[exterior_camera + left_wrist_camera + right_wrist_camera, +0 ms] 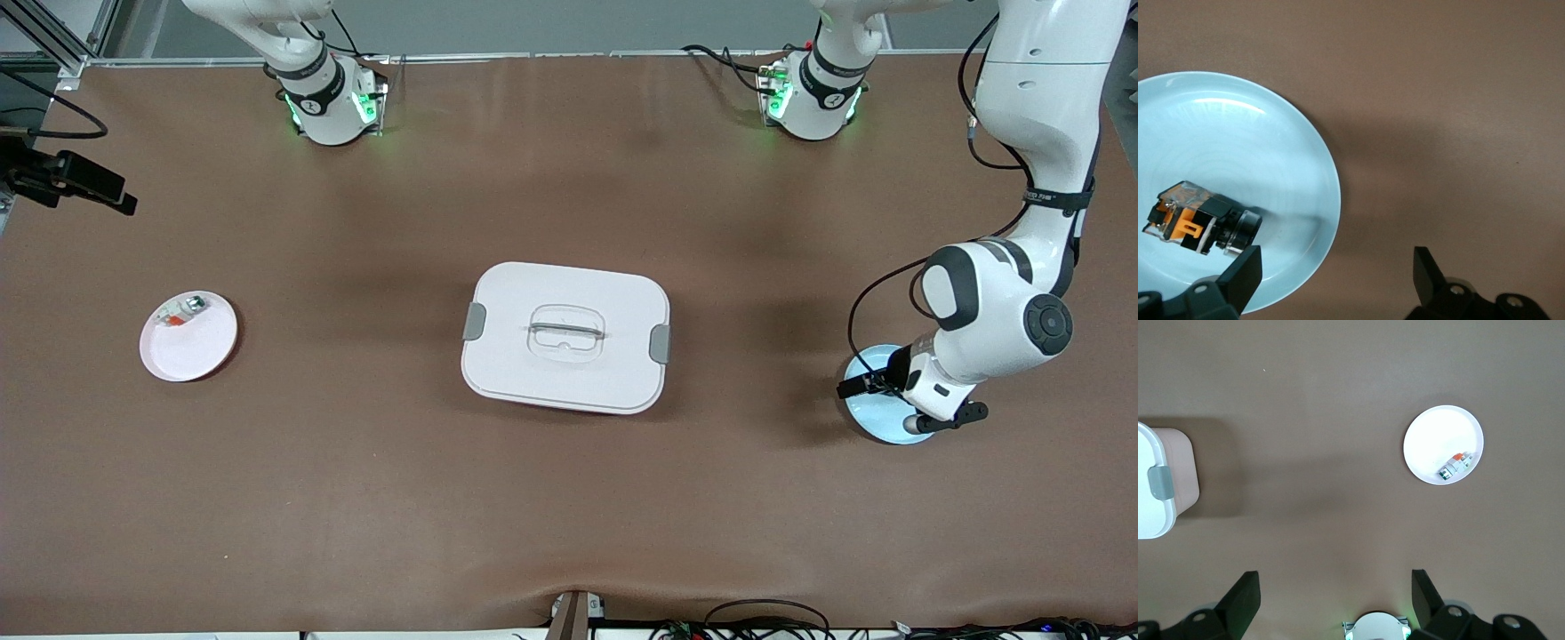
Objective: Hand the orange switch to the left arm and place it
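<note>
Left gripper (1337, 270) fingers spread wide, empty, low over pale blue round plate (1238, 140) bearing small black-and-orange switch (1201, 220), right gripper (1335, 597) likewise wide, empty, raised over table, large white latched plastic box (565, 336) mid-table between the 2 plates.

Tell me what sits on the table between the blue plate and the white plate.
The box stands on the brown table between the blue plate, which holds the orange switch, and the white plate. The front view shows it.
</note>
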`<state>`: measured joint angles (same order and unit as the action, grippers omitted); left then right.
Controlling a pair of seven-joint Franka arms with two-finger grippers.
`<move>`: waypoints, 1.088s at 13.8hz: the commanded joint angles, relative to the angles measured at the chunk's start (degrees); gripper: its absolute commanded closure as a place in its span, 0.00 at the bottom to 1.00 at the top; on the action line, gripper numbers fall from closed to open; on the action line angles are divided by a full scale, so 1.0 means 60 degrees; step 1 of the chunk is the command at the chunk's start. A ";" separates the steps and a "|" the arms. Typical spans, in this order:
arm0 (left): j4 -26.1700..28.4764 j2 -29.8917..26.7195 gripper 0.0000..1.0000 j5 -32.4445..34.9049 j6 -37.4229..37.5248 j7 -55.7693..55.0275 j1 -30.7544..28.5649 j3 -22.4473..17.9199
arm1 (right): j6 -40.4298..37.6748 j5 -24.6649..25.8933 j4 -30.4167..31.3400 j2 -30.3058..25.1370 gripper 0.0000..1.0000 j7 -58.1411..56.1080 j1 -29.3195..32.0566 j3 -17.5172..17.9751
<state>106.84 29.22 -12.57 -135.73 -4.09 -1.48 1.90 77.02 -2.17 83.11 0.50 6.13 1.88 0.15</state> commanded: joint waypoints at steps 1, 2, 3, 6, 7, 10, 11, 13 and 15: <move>0.0037 -0.0649 0.00 -0.0132 0.0456 0.0154 0.0392 -0.0359 | 0.0288 0.0054 0.0723 -0.0610 0.00 0.0018 0.0171 0.0166; -0.0037 -0.0796 0.00 -0.0131 0.0778 0.0154 0.0494 -0.0520 | 0.0317 0.0054 0.0767 -0.0640 0.00 0.0018 0.0171 0.0166; -0.0067 -0.0986 0.00 -0.0117 0.0970 0.0154 0.0539 -0.0594 | 0.0332 0.0040 0.0811 -0.0684 0.00 0.0018 0.0171 0.0166; -0.0213 -0.1237 0.00 0.0799 0.1016 0.0154 0.0423 -0.0683 | 0.0463 -0.0150 0.1059 -0.0844 0.00 0.0032 0.0200 0.0151; -0.0243 -0.1353 0.00 0.1343 0.1030 0.0125 0.0408 -0.0683 | 0.0594 -0.0180 0.1292 -0.1005 0.00 0.0047 0.0200 0.0151; -0.0228 -0.2186 0.00 0.1436 0.1598 0.0256 0.0217 -0.0669 | 0.0845 -0.0180 0.1632 -0.1255 0.00 0.0047 0.0186 0.0151; -0.0243 -0.2479 0.00 0.1450 0.1848 0.0271 0.0159 -0.0668 | 0.0845 -0.0180 0.1632 -0.1255 0.00 0.0047 0.0171 0.0151; -0.0228 -0.3109 0.00 0.1436 0.2055 0.0228 0.0158 -0.0668 | 0.0787 -0.0165 0.1472 -0.1197 0.00 0.0032 0.0156 0.0151; -0.0214 -0.3651 0.00 0.1450 0.2551 0.0169 0.0158 -0.0654 | 0.0757 -0.0165 0.1427 -0.1197 0.00 0.0047 0.0156 0.0151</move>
<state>104.34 11.37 -4.89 -123.31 -3.36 -0.58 -1.89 81.13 -2.48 90.81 -5.50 6.14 1.88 0.25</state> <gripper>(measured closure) 0.000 0.000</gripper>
